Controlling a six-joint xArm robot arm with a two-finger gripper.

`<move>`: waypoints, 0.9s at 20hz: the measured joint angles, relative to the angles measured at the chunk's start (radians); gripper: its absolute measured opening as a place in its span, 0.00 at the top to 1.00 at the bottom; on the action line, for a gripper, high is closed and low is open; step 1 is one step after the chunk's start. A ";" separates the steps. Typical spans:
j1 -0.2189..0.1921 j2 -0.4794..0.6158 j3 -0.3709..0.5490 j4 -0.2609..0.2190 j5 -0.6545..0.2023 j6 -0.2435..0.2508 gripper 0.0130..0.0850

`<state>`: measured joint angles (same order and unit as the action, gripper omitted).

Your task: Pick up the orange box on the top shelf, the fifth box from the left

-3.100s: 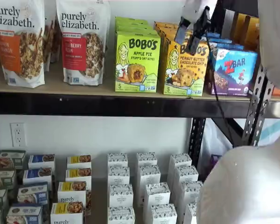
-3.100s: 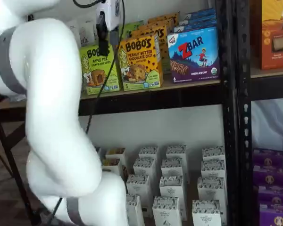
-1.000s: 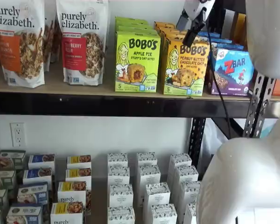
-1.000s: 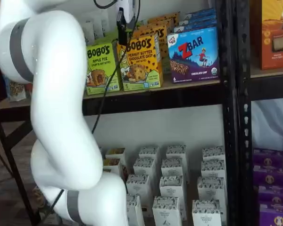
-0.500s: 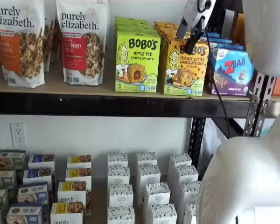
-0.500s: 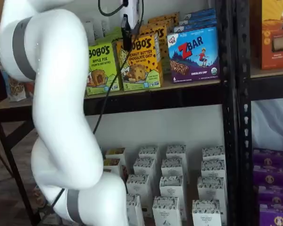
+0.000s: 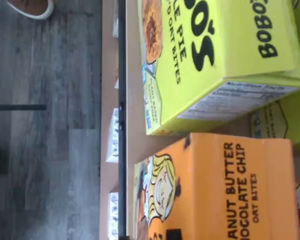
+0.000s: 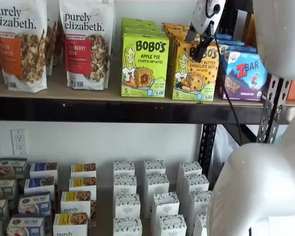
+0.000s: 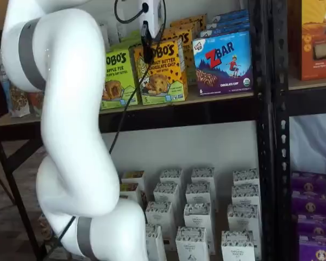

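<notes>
- On the top shelf (image 8: 103,96), the orange box (image 8: 195,71) stands between the lime-green box (image 8: 144,64) and the blue ZBar box (image 8: 246,73).
- In front of its upper edge hangs the gripper (image 8: 199,40), fingers narrowly apart, holding nothing.

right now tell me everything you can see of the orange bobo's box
The orange box is yellow-orange cardboard reading "BOBO'S Peanut Butter Chocolate Chip Oat Bites", with a cartoon blonde woman, an oat bite and a "5". It stands upright at the front edge of the top shelf, heading a row of like boxes, between the lime-green Apple Pie box and the blue ZBar box. The black fingers hang before its upper front; contact cannot be told.
</notes>
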<state>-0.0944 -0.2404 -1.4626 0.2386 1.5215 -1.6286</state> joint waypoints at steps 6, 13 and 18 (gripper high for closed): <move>0.014 0.027 -0.032 -0.033 0.040 0.011 0.00; 0.033 0.056 -0.071 -0.073 0.081 0.026 0.00; 0.043 0.079 -0.105 -0.101 0.129 0.033 0.00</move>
<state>-0.0518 -0.1619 -1.5680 0.1379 1.6507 -1.5955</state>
